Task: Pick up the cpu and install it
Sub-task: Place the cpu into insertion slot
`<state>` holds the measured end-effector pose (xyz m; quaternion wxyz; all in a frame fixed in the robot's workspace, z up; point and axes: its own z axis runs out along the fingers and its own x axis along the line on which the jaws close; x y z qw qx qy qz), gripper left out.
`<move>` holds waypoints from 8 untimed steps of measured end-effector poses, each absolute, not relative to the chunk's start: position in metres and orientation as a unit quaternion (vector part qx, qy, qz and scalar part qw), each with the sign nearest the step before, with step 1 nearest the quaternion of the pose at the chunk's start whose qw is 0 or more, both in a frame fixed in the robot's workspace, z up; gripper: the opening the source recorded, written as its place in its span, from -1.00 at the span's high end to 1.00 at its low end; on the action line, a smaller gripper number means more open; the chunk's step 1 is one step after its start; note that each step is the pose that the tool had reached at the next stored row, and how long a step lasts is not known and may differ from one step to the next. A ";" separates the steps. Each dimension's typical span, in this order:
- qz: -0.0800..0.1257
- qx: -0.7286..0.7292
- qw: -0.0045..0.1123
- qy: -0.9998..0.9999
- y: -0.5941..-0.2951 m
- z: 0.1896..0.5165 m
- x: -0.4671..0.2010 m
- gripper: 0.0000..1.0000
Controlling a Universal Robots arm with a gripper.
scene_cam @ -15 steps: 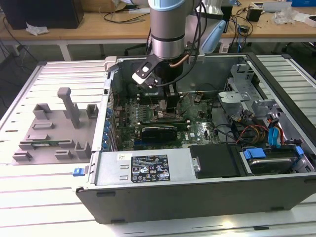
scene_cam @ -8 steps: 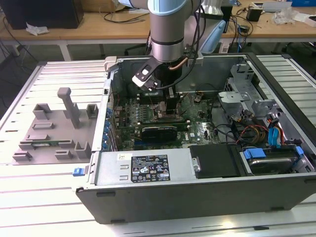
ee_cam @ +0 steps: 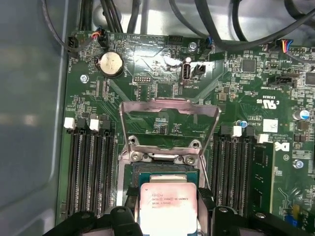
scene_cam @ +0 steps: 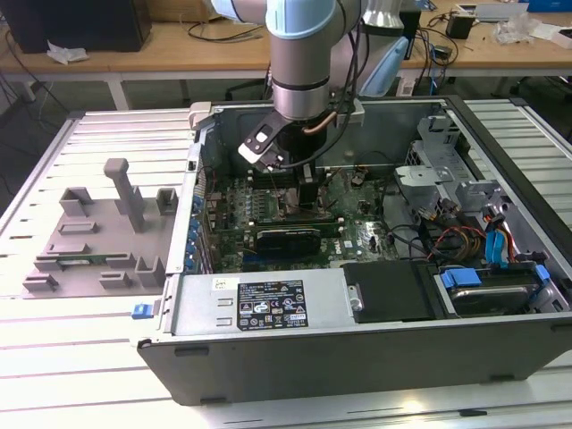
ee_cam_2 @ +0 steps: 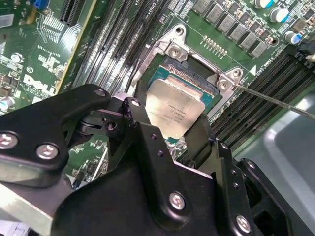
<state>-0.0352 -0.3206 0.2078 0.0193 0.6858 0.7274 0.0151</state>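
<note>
The arm [scene_cam: 302, 54] reaches straight down from above, its wrist [scene_cam: 302, 96] vertical. The gripper [ee_cam_2: 170, 123] points downward, and its two black fingers [ee_cam_2: 139, 118] are closed on opposite edges of the cpu [ee_cam_2: 174, 108].

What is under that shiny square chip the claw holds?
The open motherboard socket lies under the cpu held in the gripper; only its edge shows, the rest is covered.
</note>
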 end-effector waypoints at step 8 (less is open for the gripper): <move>0.015 0.697 0.019 0.716 -0.320 0.201 -0.035 -0.09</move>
